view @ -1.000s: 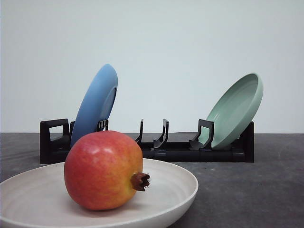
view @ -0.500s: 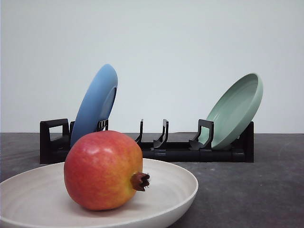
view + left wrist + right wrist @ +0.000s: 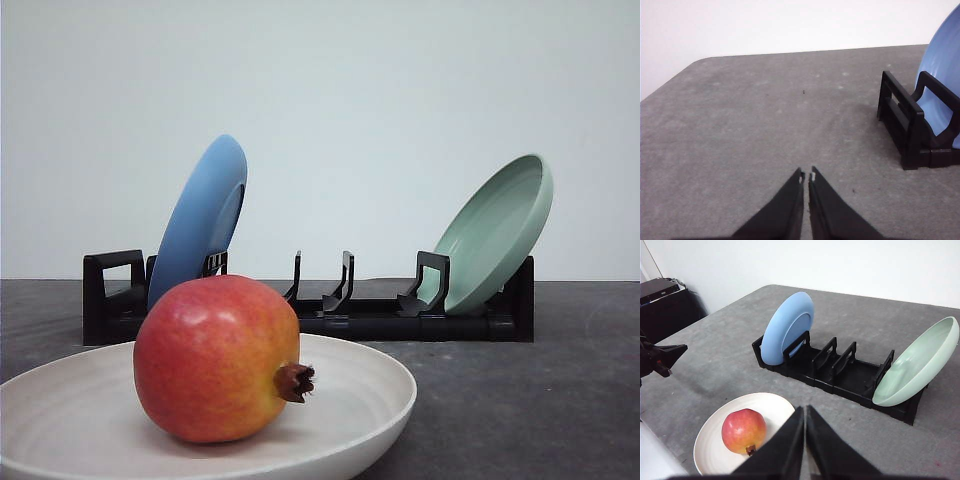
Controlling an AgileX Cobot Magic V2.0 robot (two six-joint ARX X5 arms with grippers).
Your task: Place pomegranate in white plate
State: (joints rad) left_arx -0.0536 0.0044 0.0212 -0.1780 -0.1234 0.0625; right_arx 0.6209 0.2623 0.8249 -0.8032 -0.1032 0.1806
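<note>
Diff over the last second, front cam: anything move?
Nothing visibly changed. The pomegranate sits in the white plate, crown toward the robot's right, as before. The blue plate and green plate lean in the rack where they were.

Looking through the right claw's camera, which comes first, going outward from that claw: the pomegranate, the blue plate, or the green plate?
From the right claw, which is shut:
1. The pomegranate, closest, lying in the white plate beside the claw.
2. The blue plate and the green plate, farther off at opposite ends of the black rack; the green one comes first.
</note>
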